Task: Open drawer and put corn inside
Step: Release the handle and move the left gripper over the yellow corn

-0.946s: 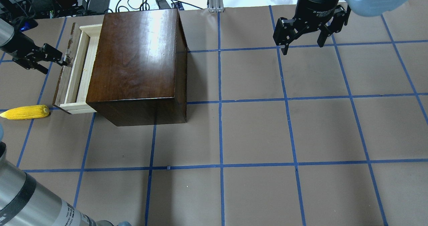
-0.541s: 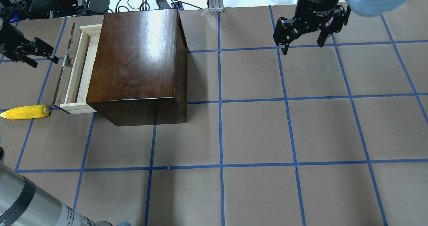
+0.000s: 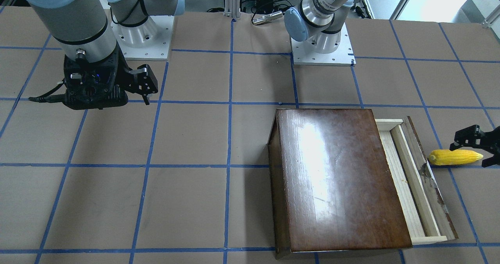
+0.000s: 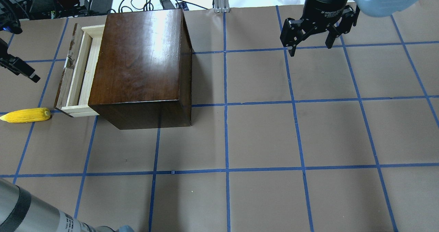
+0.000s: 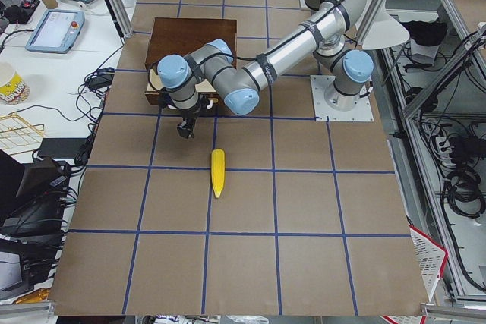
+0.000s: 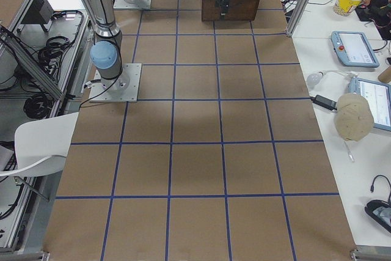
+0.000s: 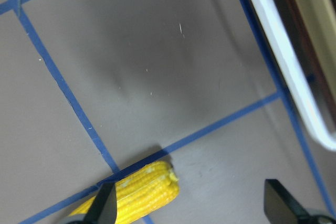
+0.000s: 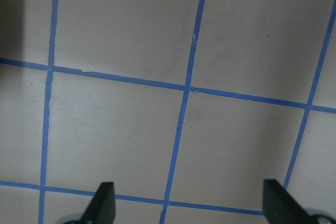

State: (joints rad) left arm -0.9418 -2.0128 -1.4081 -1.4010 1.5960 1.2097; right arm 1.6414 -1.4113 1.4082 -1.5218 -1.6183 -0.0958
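Note:
The drawer [image 4: 80,70] of pale wood with a worn dark front panel stands partly pulled out of the dark-brown box [image 4: 140,64]. It also shows in the front-facing view [image 3: 414,193]. The yellow corn [image 4: 25,115] lies on the table near the drawer's near corner. My left gripper [image 4: 20,69] is open and empty, out to the left of the drawer front. In the left wrist view its fingers [image 7: 105,208] straddle the corn's blunt end [image 7: 144,190] from above. My right gripper [image 4: 310,50] is open and empty, hanging over the far right of the table.
The table is brown paper with a blue tape grid [image 4: 226,103]. Cables and power bricks [image 4: 68,0] lie beyond the far edge behind the box. The drawer's pale side rail [image 7: 286,61] shows at the right of the left wrist view.
My left gripper has let go of the drawer front and drawn away to the left, open. The drawer stays pulled out. The corn and the right arm have not moved.

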